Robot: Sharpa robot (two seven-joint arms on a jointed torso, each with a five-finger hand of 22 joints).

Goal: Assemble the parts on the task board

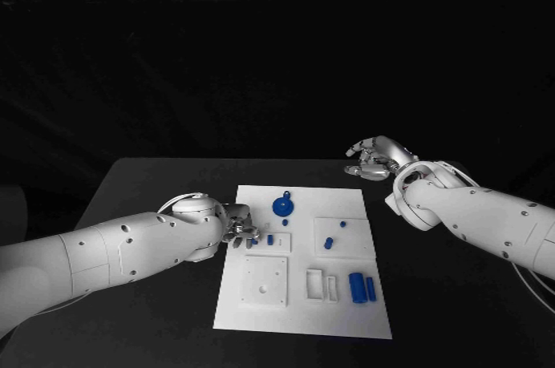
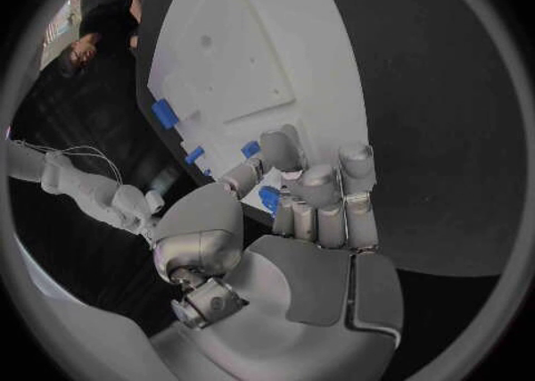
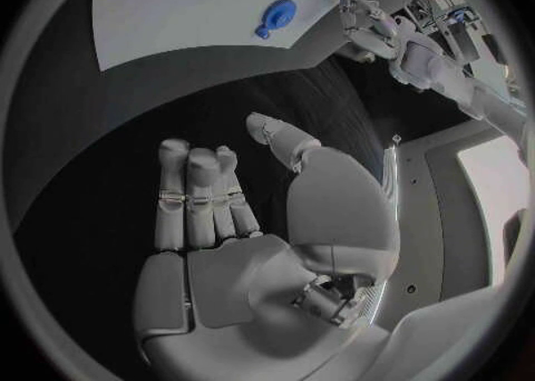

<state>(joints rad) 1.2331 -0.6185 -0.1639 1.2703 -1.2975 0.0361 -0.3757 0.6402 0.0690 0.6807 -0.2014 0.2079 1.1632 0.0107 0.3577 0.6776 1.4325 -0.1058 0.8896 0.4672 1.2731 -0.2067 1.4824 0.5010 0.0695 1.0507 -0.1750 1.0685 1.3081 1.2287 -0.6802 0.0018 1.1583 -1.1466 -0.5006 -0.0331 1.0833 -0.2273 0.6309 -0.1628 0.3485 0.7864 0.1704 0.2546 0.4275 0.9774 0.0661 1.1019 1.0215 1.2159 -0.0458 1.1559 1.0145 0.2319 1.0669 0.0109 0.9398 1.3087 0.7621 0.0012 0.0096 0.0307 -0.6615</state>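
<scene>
The left hand (image 1: 240,226) pinches a small blue part (image 2: 268,198) at the task board's (image 1: 347,320) left edge, seemingly to seat it. The right hand (image 1: 377,159) hovers beyond the board's far right corner, fingers apart, holding nothing.

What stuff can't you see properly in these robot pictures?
- Head view: the left hand covers the task board edge beneath it.
- Left wrist view: a small blue part sits half hidden by the fingers; whether it is gripped is unclear.
</scene>
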